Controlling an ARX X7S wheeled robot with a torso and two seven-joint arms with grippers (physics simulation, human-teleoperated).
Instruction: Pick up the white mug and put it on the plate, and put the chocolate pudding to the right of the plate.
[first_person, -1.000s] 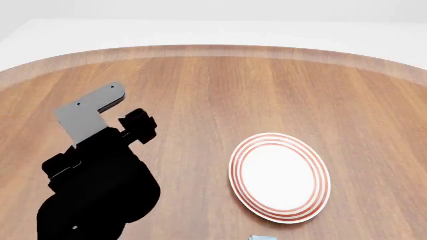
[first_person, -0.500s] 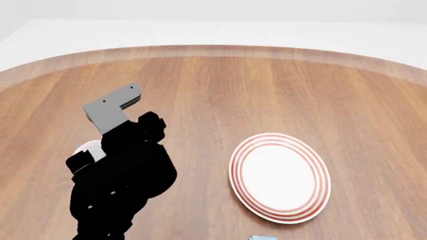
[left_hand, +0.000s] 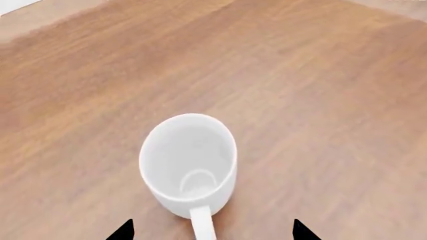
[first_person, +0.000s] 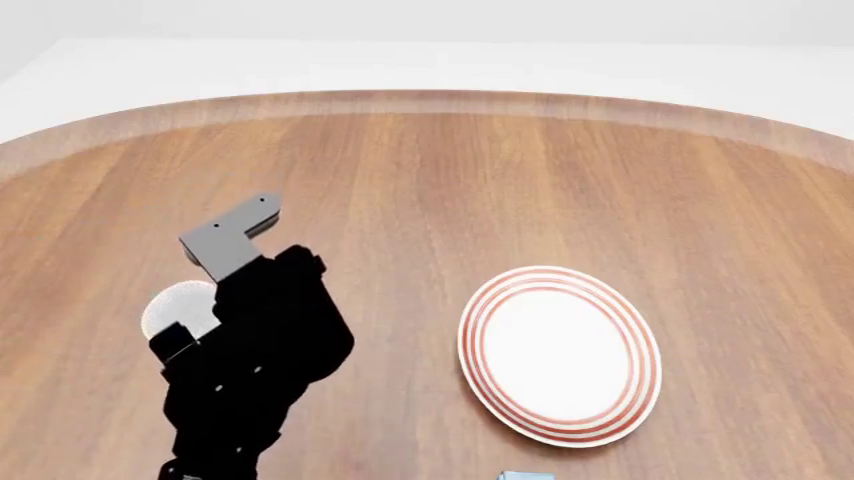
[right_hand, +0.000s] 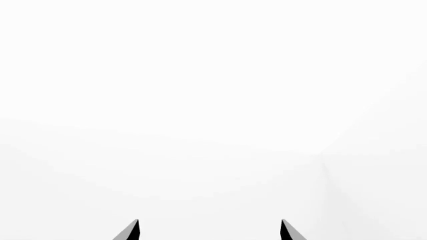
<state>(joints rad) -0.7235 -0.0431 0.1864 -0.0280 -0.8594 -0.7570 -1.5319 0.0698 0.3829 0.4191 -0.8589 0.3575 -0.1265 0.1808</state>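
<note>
The white mug (left_hand: 189, 162) was seen upright at lower centre, handle pointed toward the left gripper (left_hand: 210, 232), whose fingertips were spread open astride it.

Left gripper (left_hand: 212, 231) and right gripper (right_hand: 209, 230) jaws spread apart.

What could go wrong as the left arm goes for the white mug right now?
1. The white mug has its handle pointing toward the open left gripper; closing here could catch only the thin handle, giving a weak, twisting hold.
2. In the head view the left arm hides most of the mug, so alignment rests largely on the wrist camera.
3. The plate sits apart, on the mug's right, so a loose grip might slip during the carry.
</note>
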